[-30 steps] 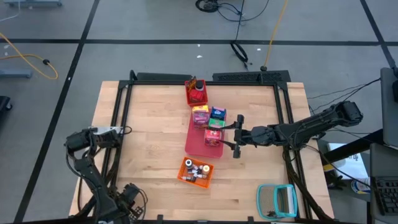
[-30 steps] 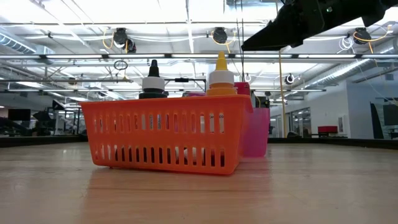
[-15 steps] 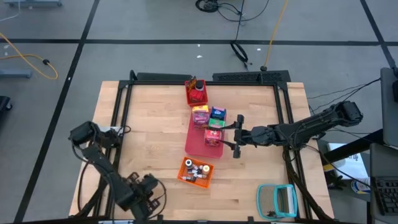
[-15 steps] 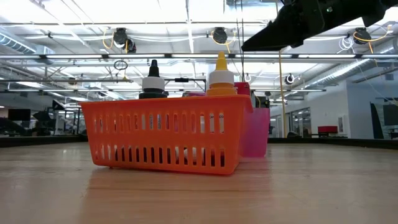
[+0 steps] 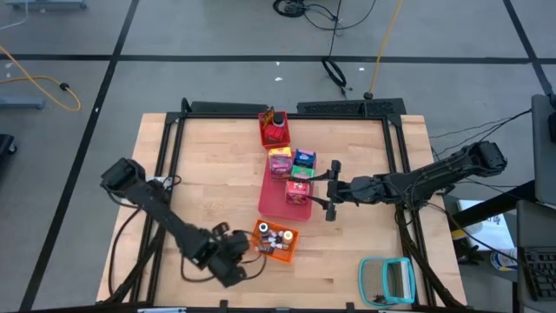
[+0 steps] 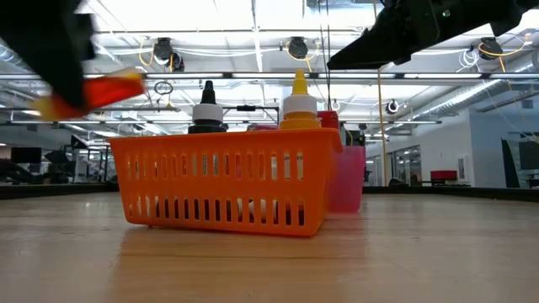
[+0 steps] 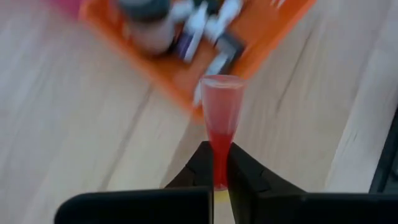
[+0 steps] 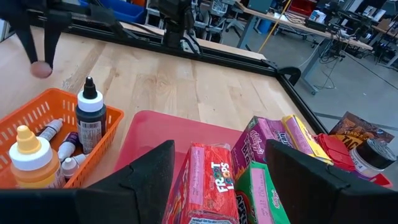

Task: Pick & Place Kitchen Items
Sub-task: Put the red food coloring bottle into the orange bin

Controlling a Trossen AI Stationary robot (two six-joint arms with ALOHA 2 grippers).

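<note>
Bottle point(image 7: 219, 118), small and red, is clamped in your left end effector point(image 7: 219, 163), just left of the orange basket point(image 5: 257, 247) at the tabletop's near side. Centre it over the basket before releasing. Right end effector point(image 5: 329, 193) hangs open beside the cartons point(image 5: 291, 165).

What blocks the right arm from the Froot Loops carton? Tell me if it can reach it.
Probably yes: nothing seems to block it. The right arm hovers with jaws open, and the carton stands on the red mat just ahead of them.
</note>
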